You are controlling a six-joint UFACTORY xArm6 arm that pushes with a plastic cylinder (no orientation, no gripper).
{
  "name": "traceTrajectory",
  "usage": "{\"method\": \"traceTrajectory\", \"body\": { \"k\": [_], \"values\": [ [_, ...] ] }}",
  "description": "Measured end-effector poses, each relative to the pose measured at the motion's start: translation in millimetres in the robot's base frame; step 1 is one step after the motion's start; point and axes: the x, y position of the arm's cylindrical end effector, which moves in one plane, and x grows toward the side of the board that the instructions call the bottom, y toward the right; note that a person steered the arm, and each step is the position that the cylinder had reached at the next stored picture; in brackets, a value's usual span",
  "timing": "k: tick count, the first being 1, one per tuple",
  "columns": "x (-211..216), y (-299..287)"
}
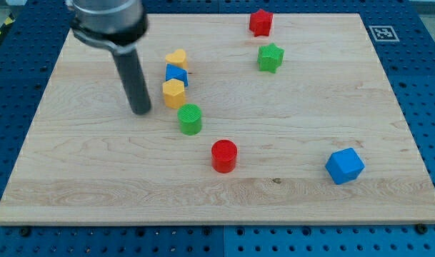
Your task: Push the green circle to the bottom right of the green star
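The green circle (pixel 191 118) stands left of the board's middle. The green star (pixel 270 58) sits up and to the right of it, near the view's top. My tip (pixel 141 111) rests on the board a short way left of the green circle, level with its top, and left of the yellow hexagon (pixel 173 93). The tip touches no block.
A yellow heart (pixel 177 58), a blue block (pixel 176 74) and the yellow hexagon form a tight column just above the green circle. A red circle (pixel 223 155) lies below and right of it. A red star (pixel 261 22) is at the top. A blue cube (pixel 344 165) is at lower right.
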Motion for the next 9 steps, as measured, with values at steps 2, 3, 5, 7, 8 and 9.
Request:
{"method": "traceTrajectory", "body": {
  "k": [2, 3, 5, 7, 8, 9],
  "values": [
    [9.8, 24.0],
    [29.9, 44.2],
    [30.7, 52.7],
    [16.9, 123.6],
    [2.8, 130.1],
    [2.7, 128.8]
  ]
}}
